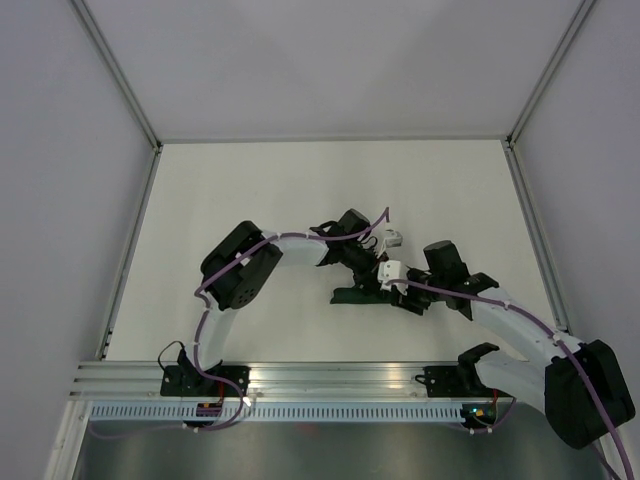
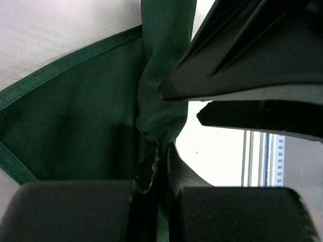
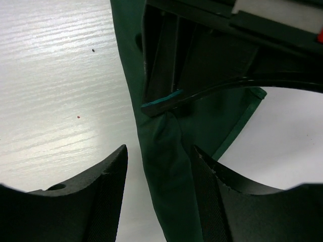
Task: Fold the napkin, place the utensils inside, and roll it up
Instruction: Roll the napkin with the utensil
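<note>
Scene: mid-table, your two arms meet nose to nose over the napkin [image 1: 350,294], a dark green cloth bunched into a loose rope on the white table [image 1: 300,190].
Left claw: the left gripper [image 2: 160,151] is clamped tight on the twisted neck of the cloth. A hemmed flap fans out flat to one side of the pinch.
Right claw: the right gripper [image 3: 159,151] stands apart, one finger on each side of the green roll. As far as its wrist view shows, neither finger presses the cloth.
Knife: not visible in any view. You cannot tell from here whether it lies inside the roll.
Step in hand: by the look of it, a second grasp on the roll, with the right claw taking hold just short of the left one's pinch.
How to do it well: centre the roll between the right fingers before you close. Take the full thickness of the rope, not only its outer layer. Hold the left clamp until the right has a firm bite, so the twist cannot unwind. The left fingers sit just beyond the right ones, so leave room between them. Watch the loose flap, which could drag the roll open.
Writing: none readable. No brand, label or lettering shows on the cloth, the arms or the table.
</note>
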Action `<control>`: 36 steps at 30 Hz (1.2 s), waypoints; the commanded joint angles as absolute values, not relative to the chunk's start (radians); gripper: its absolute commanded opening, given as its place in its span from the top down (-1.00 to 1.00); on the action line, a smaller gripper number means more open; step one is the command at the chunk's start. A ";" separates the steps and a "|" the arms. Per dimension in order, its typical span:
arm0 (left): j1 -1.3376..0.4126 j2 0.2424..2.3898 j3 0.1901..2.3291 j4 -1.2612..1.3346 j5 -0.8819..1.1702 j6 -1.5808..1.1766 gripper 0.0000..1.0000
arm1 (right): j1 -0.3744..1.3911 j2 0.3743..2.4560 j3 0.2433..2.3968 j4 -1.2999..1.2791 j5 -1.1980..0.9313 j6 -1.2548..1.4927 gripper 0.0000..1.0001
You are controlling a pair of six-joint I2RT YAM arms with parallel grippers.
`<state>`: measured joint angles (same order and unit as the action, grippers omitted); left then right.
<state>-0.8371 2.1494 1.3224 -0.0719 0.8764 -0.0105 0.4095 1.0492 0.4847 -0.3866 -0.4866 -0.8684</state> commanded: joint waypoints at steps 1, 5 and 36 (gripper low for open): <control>-0.850 2.278 1.261 -0.279 0.695 0.011 0.95 | 0.439 1.052 0.453 -0.316 -0.433 -0.896 -0.18; -0.848 2.278 1.272 -0.282 0.698 -0.021 0.90 | 0.466 1.080 0.428 -0.275 -0.396 -0.902 -0.18; -0.686 2.082 1.276 -0.244 0.795 -0.126 0.21 | 0.477 1.457 0.652 -0.428 -0.474 -0.928 0.92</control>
<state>-0.7326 2.1208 1.3151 -0.1753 0.8677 -0.1230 0.4751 1.4097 0.6529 -0.3603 -0.4866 -0.9115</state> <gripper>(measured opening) 0.390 0.189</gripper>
